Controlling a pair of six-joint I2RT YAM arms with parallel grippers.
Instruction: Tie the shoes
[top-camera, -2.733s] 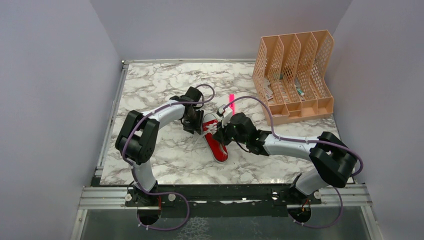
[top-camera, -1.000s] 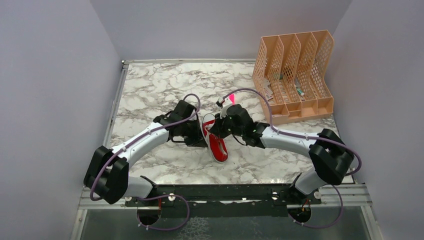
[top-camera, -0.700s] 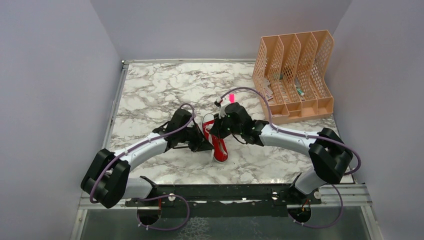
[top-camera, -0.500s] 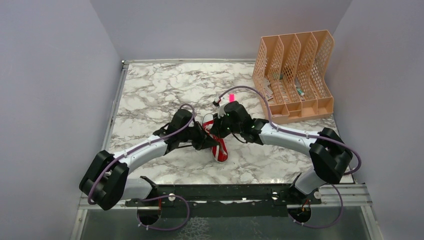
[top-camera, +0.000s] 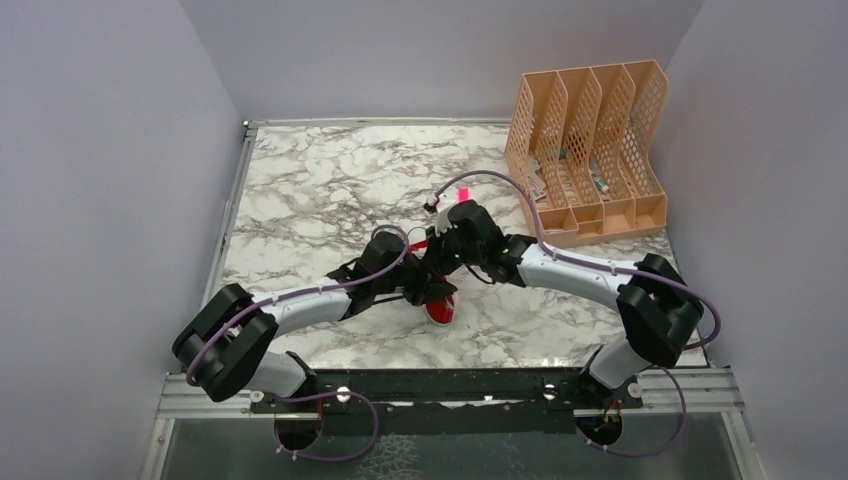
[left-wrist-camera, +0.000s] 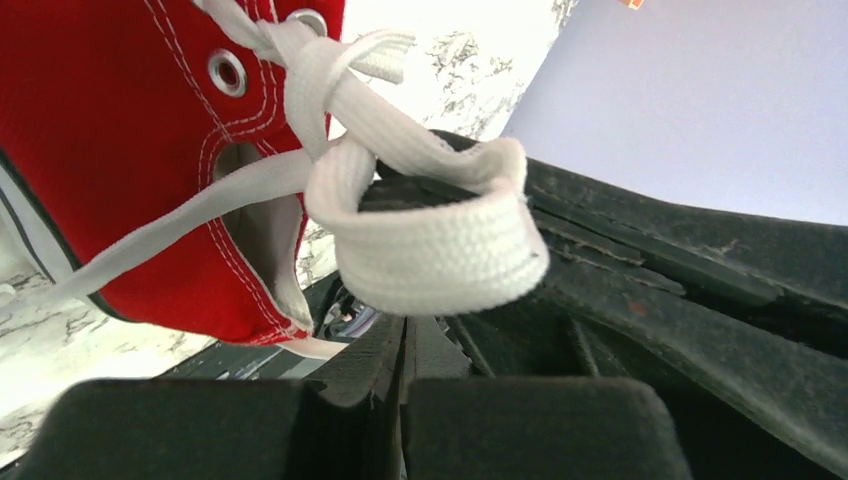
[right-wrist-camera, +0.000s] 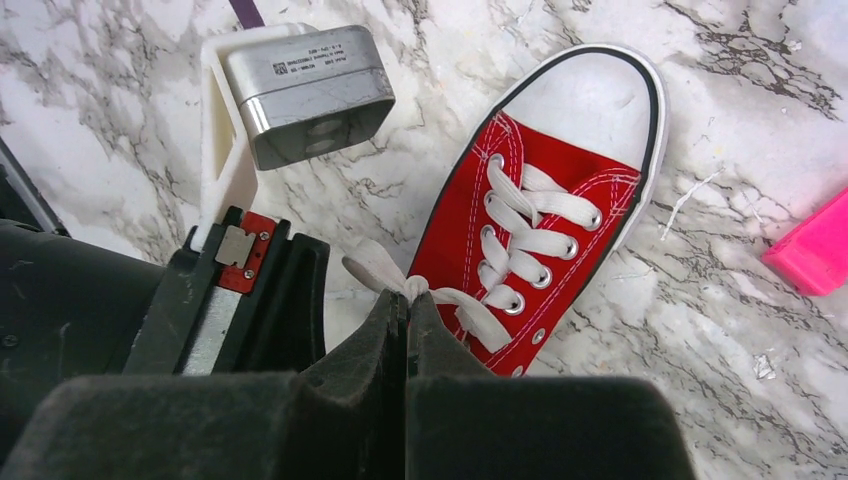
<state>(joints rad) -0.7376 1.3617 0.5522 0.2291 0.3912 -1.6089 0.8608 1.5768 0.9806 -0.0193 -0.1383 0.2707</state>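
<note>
The shoes are one red sneaker (right-wrist-camera: 545, 230) with white laces, toe pointing away from the arm bases. From above only its two ends show, under both grippers. My right gripper (right-wrist-camera: 406, 298) is shut on the lace (right-wrist-camera: 375, 268) right at the crossing by the top eyelets. My left gripper (left-wrist-camera: 404, 325) is shut too, with a white lace loop (left-wrist-camera: 430, 250) bunched at its fingertips, close beside the shoe's red side (left-wrist-camera: 120, 150). In the top view the left gripper (top-camera: 425, 290) and right gripper (top-camera: 440, 262) meet over the shoe.
A pink marker (top-camera: 463, 194) lies just beyond the shoe and shows at the right edge of the right wrist view (right-wrist-camera: 815, 250). An orange file organiser (top-camera: 590, 150) stands at the back right. Grey walls close in the marble table (top-camera: 300, 170).
My left arm has swung right and a little back, carrying its gripper from the shoe's left side across its near end. The right gripper edged slightly back and left.
</note>
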